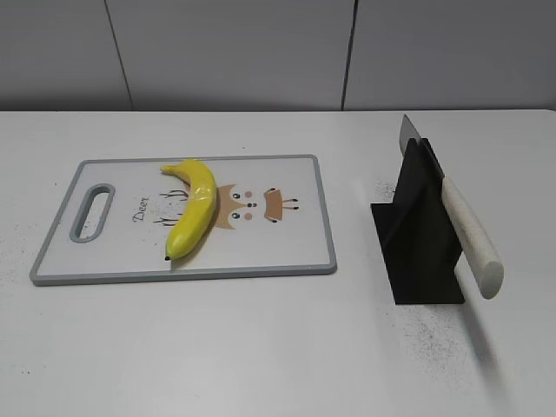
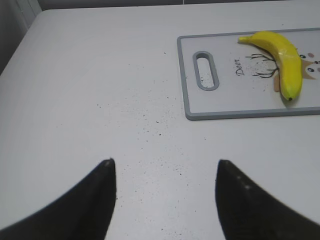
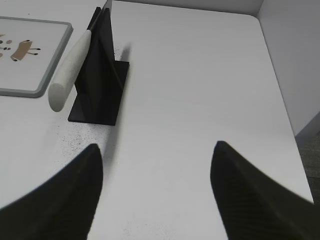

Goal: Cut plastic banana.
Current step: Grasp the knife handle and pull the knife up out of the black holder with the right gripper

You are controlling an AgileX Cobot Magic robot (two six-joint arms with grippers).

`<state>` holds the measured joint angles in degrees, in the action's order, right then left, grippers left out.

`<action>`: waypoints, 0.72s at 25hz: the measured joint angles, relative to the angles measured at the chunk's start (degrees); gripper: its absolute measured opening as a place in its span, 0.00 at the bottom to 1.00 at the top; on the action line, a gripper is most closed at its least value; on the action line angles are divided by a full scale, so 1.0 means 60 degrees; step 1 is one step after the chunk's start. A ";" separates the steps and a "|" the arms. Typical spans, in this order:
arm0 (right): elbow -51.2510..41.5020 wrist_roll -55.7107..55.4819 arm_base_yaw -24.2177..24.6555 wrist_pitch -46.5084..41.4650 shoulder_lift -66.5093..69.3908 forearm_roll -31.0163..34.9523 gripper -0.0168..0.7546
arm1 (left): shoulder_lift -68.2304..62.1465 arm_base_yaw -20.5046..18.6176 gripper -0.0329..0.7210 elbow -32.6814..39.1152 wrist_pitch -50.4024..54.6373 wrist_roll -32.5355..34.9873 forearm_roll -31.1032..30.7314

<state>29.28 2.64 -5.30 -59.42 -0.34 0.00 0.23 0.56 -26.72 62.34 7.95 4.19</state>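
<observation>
The plastic banana is glossy yellow and lies on the grey-rimmed cutting board, left of the board's middle. It also shows in the left wrist view on the board. A knife with a white handle rests in a black stand to the right of the board; the right wrist view shows the handle and stand. My left gripper is open and empty over bare table, left of the board. My right gripper is open and empty, right of the stand. Neither gripper shows in the exterior view.
The white table bears dark specks near the board and stand. Its right edge and far right corner show in the right wrist view. A grey wall stands behind the table.
</observation>
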 joint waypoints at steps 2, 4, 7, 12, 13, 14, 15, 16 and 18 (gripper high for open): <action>0.0000 0.0000 0.0000 0.0000 0.0000 0.0000 0.69 | 0.0000 0.0000 0.82 0.0000 0.0000 0.0000 0.0000; 0.0000 0.0000 0.0000 0.0000 0.0000 0.0000 0.69 | 0.0000 0.0000 0.82 0.0000 0.0000 0.0000 0.0000; 0.0000 0.0000 0.0000 0.0000 0.0000 0.0000 0.68 | 0.0000 0.0000 0.82 0.0000 0.0000 0.0000 0.0000; 0.0000 0.0000 0.0000 0.0000 0.0000 0.0000 0.68 | 0.0000 0.0000 0.82 0.0000 0.0000 0.0000 0.0000; 0.0000 0.0000 0.0000 0.0000 0.0000 0.0000 0.68 | 0.0000 0.0000 0.82 0.0000 0.0000 0.0000 0.0000; 0.0000 0.0000 0.0000 0.0000 0.0000 0.0000 0.68 | 0.0000 0.0000 0.82 0.0000 0.0000 0.0000 0.0000; 0.0000 0.0000 0.0000 0.0000 0.0000 0.0000 0.68 | 0.0000 0.0000 0.82 0.0000 0.0000 0.0000 0.0000; 0.0000 0.0000 0.0000 0.0000 0.0000 0.0000 0.68 | 0.0000 0.0000 0.82 0.0000 0.0000 0.0000 0.0009; 0.0000 0.0000 0.0000 0.0000 0.0000 0.0000 0.68 | 0.0000 0.0000 0.82 0.0000 0.0000 0.0000 0.0009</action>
<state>29.28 2.64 -5.30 -59.42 -0.34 0.00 0.23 0.56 -26.72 62.34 7.95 4.24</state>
